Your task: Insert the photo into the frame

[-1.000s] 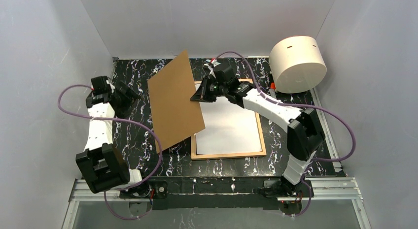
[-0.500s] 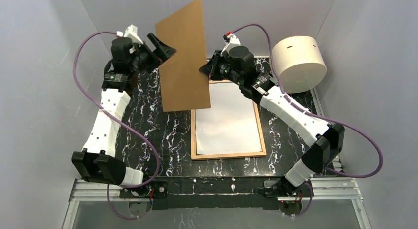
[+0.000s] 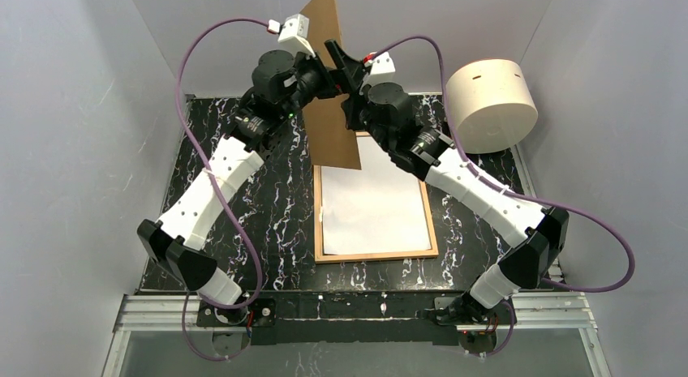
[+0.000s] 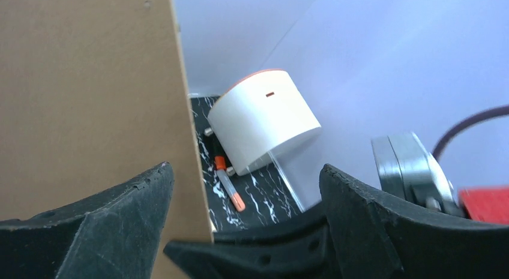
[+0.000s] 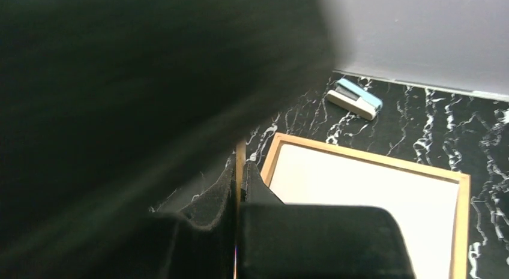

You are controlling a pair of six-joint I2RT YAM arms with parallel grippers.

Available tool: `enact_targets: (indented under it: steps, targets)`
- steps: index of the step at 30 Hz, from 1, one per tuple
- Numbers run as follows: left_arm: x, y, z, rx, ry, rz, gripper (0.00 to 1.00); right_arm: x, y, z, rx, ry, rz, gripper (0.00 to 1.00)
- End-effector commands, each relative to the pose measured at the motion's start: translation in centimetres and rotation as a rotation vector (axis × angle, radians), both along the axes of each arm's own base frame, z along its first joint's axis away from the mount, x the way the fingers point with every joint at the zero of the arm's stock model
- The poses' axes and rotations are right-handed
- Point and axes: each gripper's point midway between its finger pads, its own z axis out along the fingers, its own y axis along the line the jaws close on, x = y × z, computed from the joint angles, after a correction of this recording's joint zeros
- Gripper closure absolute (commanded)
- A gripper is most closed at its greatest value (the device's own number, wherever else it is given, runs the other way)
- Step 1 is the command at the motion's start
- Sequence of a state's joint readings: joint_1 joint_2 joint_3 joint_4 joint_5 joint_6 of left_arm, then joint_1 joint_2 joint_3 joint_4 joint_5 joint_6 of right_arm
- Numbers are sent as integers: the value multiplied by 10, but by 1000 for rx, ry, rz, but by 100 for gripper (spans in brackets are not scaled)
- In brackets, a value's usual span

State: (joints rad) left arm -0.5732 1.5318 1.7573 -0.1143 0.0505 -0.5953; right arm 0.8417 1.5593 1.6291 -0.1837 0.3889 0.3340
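board [image 3: 334,142] is held up on edge in the air, pinched by the clenched right gripper [image 5: 240,174]. left gripper [image 4: 246,171] is spread wide by the board's edge, nothing gripped. photo [image 3: 375,203] is laid white side up in the frame [image 3: 373,256] on the table [image 3: 268,199].
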Motion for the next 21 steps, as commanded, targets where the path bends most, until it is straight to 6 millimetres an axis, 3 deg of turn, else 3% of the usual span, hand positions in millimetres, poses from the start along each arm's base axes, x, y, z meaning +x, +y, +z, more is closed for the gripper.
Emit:
enact_targets:
  steps: [1,11,21]
  targets:
    - [19,14,13,51,-62,191,13,-12,-16,110,138,-302,-85,99]
    - [28,49,-10,74,55,409,27,-20,-6,110,123,-357,-96,99]
    - [19,57,-30,47,192,454,38,-27,11,96,78,-402,-29,99]
